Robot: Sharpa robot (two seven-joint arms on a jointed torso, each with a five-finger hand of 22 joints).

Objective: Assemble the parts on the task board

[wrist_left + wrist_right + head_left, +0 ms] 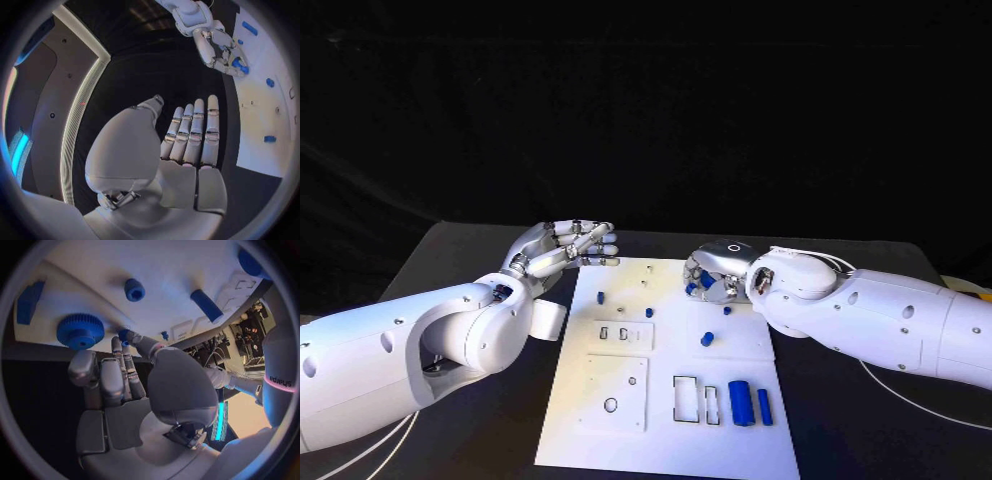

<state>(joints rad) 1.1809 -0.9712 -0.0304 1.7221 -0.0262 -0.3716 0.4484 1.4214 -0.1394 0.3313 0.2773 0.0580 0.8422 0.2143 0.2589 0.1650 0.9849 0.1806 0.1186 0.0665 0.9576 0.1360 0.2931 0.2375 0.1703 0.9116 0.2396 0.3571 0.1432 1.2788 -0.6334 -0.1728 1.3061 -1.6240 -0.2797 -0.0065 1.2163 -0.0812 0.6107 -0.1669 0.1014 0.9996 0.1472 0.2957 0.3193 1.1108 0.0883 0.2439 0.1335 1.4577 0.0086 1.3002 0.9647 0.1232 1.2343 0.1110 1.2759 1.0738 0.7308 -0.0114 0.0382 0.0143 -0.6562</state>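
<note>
The white task board (625, 400) lies in the middle of the black table. My left hand (567, 245) hovers by the board's far left corner, fingers straight and side by side (190, 130), holding nothing. My right hand (714, 272) is low over the board's far right part. There its thumb and a finger pinch a small blue peg (124, 333), right next to a blue gear (80, 331). Two blue cylinders (740, 402) lie near the board's near right corner beside rectangular slots (684, 398). Small blue pieces (705, 338) stand mid-board.
More blue pieces sit on the board: a peg (134, 289), a rod (206, 305) and a block (30, 301) near my right hand. A small piece (600, 297) stands on the left side. White cables (906, 385) run over the table at the right.
</note>
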